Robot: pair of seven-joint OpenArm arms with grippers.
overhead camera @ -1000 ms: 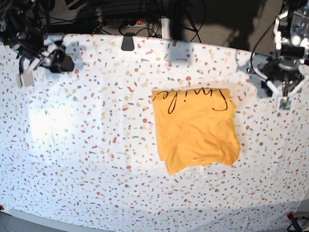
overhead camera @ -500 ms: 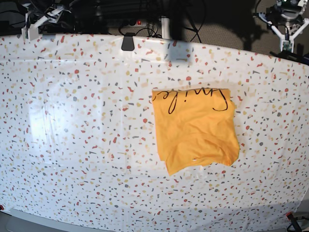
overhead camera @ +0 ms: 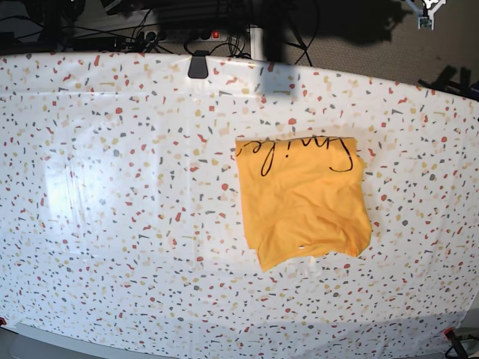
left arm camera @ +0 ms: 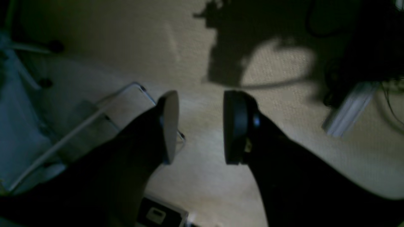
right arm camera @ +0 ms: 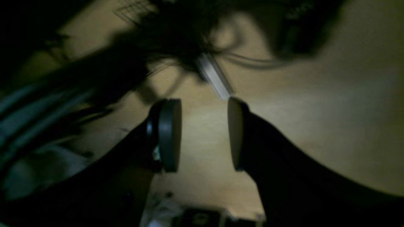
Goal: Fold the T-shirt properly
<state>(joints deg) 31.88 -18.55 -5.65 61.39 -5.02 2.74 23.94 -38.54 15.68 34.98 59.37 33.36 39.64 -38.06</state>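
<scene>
Between the two pads of the left pincer (left arm camera: 200, 127) there is a clear gap with nothing in it: the pincer is released. Beyond its pads lies beige carpeted floor (left arm camera: 202, 189), with a thin metal frame (left arm camera: 94, 115) just past the left-hand pad and a pale metal bar (left arm camera: 348, 110) well off to the right-hand side. A dark shadow (left arm camera: 233, 56) falls on the floor ahead of the pads.

The right pincer (right arm camera: 204, 135) is likewise released, its pads standing apart and grasping nothing. Ahead of its pads a pale bar (right arm camera: 216, 78) runs away at an angle, and blurred dark cables (right arm camera: 176, 41) hang above it. The same beige floor (right arm camera: 315, 126) fills the area to the right of the pads.

Neither wrist view shows the T-shirt (overhead camera: 303, 200). In the base view it lies well apart from both pincers, folded into a rough rectangle on the speckled worktop (overhead camera: 120, 209), right of centre. Its black cursive lettering (overhead camera: 299, 153) runs along the far edge. The near edge is uneven, and the near left corner dips lower than the rest. A small part of one arm (overhead camera: 425, 11) shows at the top right border of this view, beyond the far edge of the worktop.
</scene>
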